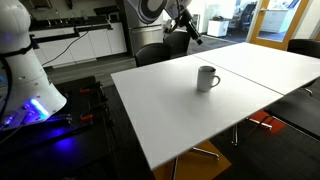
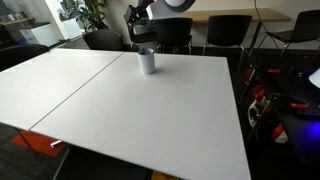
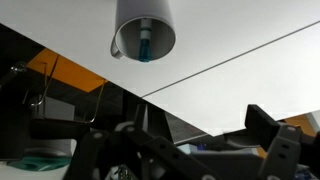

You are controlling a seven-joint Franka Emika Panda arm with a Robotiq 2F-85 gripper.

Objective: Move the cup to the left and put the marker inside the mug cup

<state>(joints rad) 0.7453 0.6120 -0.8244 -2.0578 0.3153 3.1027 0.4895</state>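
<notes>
A white mug stands upright on the white table in both exterior views (image 1: 206, 78) (image 2: 147, 61). In the wrist view the mug (image 3: 145, 30) shows from above, with a blue marker (image 3: 147, 42) standing inside it. My gripper (image 1: 192, 35) hangs in the air above and behind the mug, near the table's far edge, and it also shows in an exterior view (image 2: 140, 27). In the wrist view its two dark fingers (image 3: 200, 125) are spread wide apart with nothing between them. The gripper does not touch the mug.
The table (image 1: 170, 110) is two white tops joined at a seam (image 2: 80, 85). Dark chairs (image 2: 175, 35) stand around it. A white machine with blue light (image 1: 30, 95) sits on a dark stand beside the table. Orange floor patches (image 3: 45, 75) show under the edge.
</notes>
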